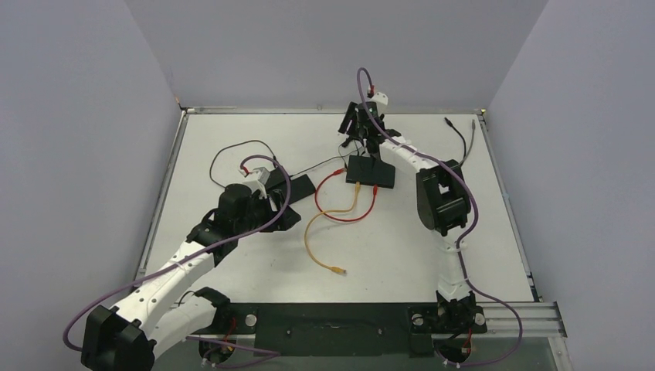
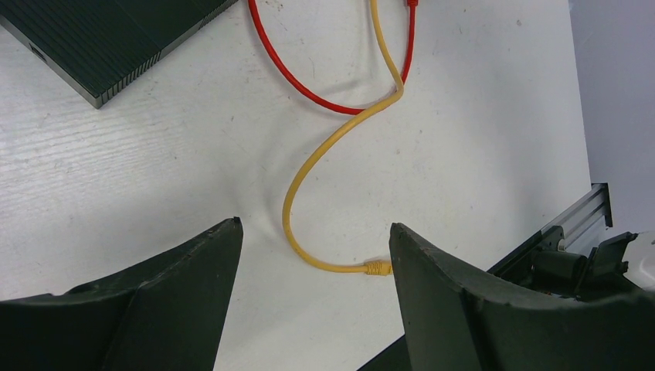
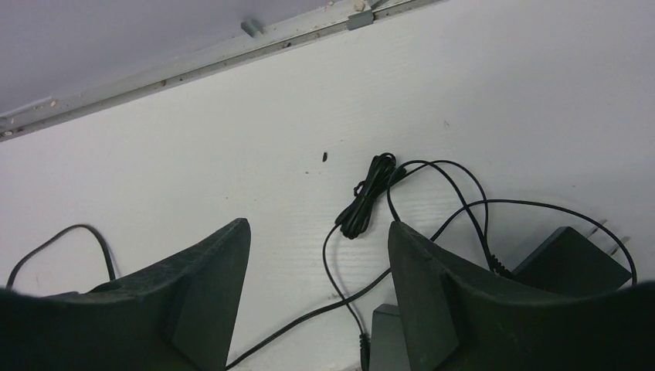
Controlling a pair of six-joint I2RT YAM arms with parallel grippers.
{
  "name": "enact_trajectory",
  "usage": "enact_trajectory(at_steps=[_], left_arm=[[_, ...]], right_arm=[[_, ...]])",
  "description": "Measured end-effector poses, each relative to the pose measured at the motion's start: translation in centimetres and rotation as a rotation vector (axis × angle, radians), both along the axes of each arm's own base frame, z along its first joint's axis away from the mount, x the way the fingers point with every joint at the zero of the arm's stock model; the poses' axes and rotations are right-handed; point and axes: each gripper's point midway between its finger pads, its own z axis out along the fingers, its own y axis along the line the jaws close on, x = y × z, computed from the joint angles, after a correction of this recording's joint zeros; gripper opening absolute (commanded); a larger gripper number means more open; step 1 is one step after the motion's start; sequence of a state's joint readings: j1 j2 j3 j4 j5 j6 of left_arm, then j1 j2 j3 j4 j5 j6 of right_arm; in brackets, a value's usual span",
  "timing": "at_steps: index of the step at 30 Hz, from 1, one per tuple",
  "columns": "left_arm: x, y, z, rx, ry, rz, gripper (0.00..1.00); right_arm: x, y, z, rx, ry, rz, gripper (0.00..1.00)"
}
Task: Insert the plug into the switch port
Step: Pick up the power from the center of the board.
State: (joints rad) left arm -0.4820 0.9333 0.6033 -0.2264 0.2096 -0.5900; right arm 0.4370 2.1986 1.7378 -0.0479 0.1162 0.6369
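So the yellow plug [image 2: 376, 268] is just lying loose on the table [image 1: 386, 255], not in anything, out in the open stretch between the 2 arms and closer to the near edge than to the far one. It's well apart from the switch [image 1: 371, 171], the flat black box further back. From the plug, the yellow cable [image 2: 307, 168] snakes back in an S toward the switch, and its other end runs up to the switch's near side. A red cable [image 2: 293, 81] loops out from that same side, and the yellow one crosses it on the way. In the left wrist view we see the left gripper [image 2: 313, 228] with its fingers spread wide and nothing between them. The plug shows right beside the inner edge of 1 finger, but the gripper is well above the table. The right gripper [image 3: 317, 224] is up over the far side of the switch, jaws apart too and holding nothing. Below it we can see a bundled black cord [image 3: 369, 193] on the table and a black power adapter [image 3: 571, 263] off to the side, with thin black leads curling between them.
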Motion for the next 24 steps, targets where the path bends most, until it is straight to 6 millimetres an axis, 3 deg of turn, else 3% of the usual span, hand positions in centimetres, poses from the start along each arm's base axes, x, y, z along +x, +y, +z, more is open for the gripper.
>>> enact_trajectory(at_steps=[9, 15, 20, 24], left_arm=[[0.1, 0.0, -0.6, -0.002, 0.027, 0.0, 0.68], [0.3, -0.2, -0.7, -0.01, 0.035, -0.011, 0.67], [0.5, -0.4, -1.4, -0.012, 0.056, -0.018, 0.67], [0.6, -0.6, -1.3, -0.019, 0.056, -0.025, 0.67]], right_arm=[[0.1, -2.5, -2.9, -0.049, 0.069, -0.058, 0.61], [-2.1, -7.6, -5.8, -0.145, 0.157, -0.132, 0.61], [-3.4, -10.9, -4.9, -0.19, 0.169, -0.2, 0.62], [-3.4, -11.7, -3.4, -0.206, 0.148, -0.232, 0.63]])
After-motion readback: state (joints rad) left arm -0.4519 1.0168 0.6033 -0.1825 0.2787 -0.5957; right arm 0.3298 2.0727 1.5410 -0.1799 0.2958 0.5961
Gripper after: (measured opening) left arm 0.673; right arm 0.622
